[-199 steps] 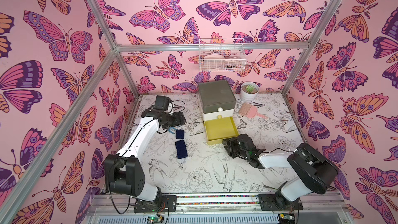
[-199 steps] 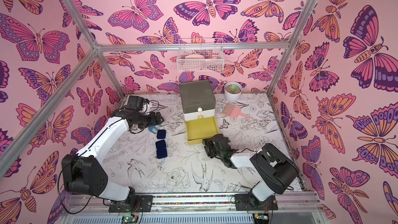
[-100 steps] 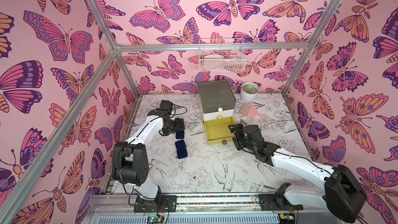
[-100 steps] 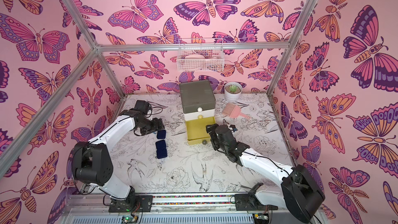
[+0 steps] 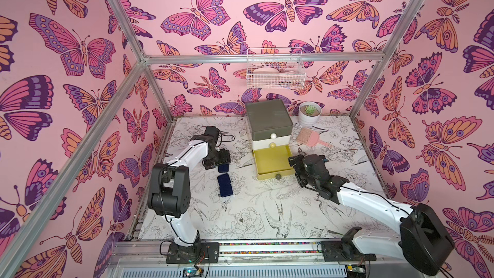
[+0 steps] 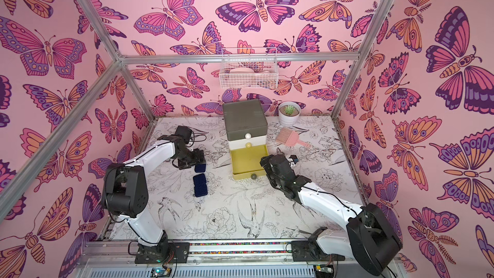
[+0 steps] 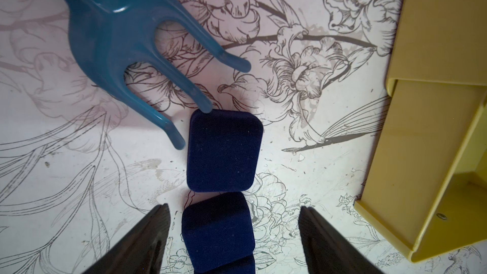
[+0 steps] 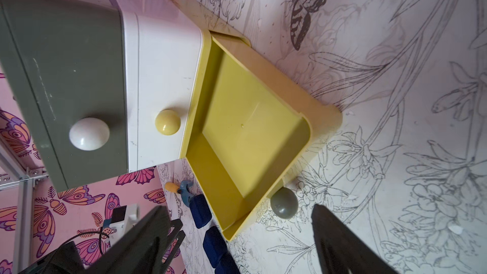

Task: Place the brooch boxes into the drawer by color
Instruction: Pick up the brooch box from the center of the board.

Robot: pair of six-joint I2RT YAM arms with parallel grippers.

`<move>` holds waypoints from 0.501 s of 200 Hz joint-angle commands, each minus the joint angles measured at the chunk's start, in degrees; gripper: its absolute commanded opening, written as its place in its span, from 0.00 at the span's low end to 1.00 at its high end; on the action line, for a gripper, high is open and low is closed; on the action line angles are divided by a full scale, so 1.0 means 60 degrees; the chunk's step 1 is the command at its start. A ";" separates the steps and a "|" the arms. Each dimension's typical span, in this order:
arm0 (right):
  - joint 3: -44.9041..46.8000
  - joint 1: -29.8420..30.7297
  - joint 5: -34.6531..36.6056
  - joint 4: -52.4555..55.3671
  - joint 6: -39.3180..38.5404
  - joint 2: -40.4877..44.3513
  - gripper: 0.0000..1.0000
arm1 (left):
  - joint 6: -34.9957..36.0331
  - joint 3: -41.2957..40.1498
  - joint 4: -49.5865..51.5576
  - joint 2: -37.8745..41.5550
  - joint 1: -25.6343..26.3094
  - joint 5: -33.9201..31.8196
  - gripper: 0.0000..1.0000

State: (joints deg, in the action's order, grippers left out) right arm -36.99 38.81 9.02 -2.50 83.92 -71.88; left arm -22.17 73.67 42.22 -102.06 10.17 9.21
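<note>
In both top views the left gripper (image 5: 217, 161) covers part of the farthest navy velvety brooch box (image 5: 224, 168). A third navy box (image 7: 237, 266) and the translucent blue forked tool (image 7: 113, 30) are cut off in the left wrist view. Pale shapes in the white wire basket (image 5: 275, 82), perhaps dishes, are too small to tell.

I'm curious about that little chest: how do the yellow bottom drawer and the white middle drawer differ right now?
The yellow drawer is pulled out and empty; the white drawer is shut. The yellow drawer's knob is grey-green; the white drawer's knob is pale yellow. Both carry one round knob in the same chest.
</note>
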 commanded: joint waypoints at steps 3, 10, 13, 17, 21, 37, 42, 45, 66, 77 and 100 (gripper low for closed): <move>0.0126 -0.0160 -0.0165 -0.0096 -0.0102 -0.0105 0.90 | -0.0385 -0.0039 0.0202 -0.0298 0.0099 -0.0299 0.82; 0.0116 -0.0190 -0.0211 -0.0118 -0.0117 -0.0118 0.90 | -0.0445 -0.0014 0.0183 -0.0379 0.0126 -0.0371 0.81; 0.0129 -0.0199 -0.0230 -0.0124 -0.0126 -0.0120 0.90 | -0.0469 0.0000 0.0172 -0.0411 0.0121 -0.0401 0.81; 0.0131 -0.0225 -0.0253 -0.0125 -0.0131 -0.0120 0.90 | -0.0479 0.0015 0.0146 -0.0466 0.0128 -0.0427 0.81; 0.0142 -0.0247 -0.0270 -0.0125 -0.0147 -0.0120 0.90 | -0.0504 0.0046 0.0153 -0.0522 0.0147 -0.0447 0.81; 0.0185 -0.0326 -0.0350 -0.0125 -0.0158 -0.0084 0.90 | -0.0574 0.0205 0.0100 -0.0757 0.0145 -0.0524 0.80; 0.0192 -0.0344 -0.0373 -0.0125 -0.0166 -0.0069 0.90 | -0.0588 0.0260 0.0100 -0.0831 0.0136 -0.0539 0.80; 0.0215 -0.0365 -0.0387 -0.0125 -0.0172 -0.0059 0.90 | -0.0595 0.0303 0.0098 -0.0883 0.0143 -0.0552 0.80; 0.0313 -0.0443 -0.0403 -0.0093 -0.0159 0.0052 0.90 | -0.0638 0.0484 0.0107 -0.1129 0.0143 -0.0569 0.79; 0.0365 -0.0489 -0.0411 -0.0067 -0.0155 0.0109 0.90 | -0.0664 0.0497 0.0049 -0.1220 0.0143 -0.0569 0.79; 0.0441 -0.0547 -0.0403 -0.0043 -0.0133 0.0186 0.90 | -0.0670 0.0539 0.0010 -0.1343 0.0172 -0.0536 0.78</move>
State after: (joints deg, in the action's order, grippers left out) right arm -34.89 36.12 6.85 -3.38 83.90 -71.94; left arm -25.58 75.94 41.89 -108.99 10.92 6.81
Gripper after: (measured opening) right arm 0.903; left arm 0.788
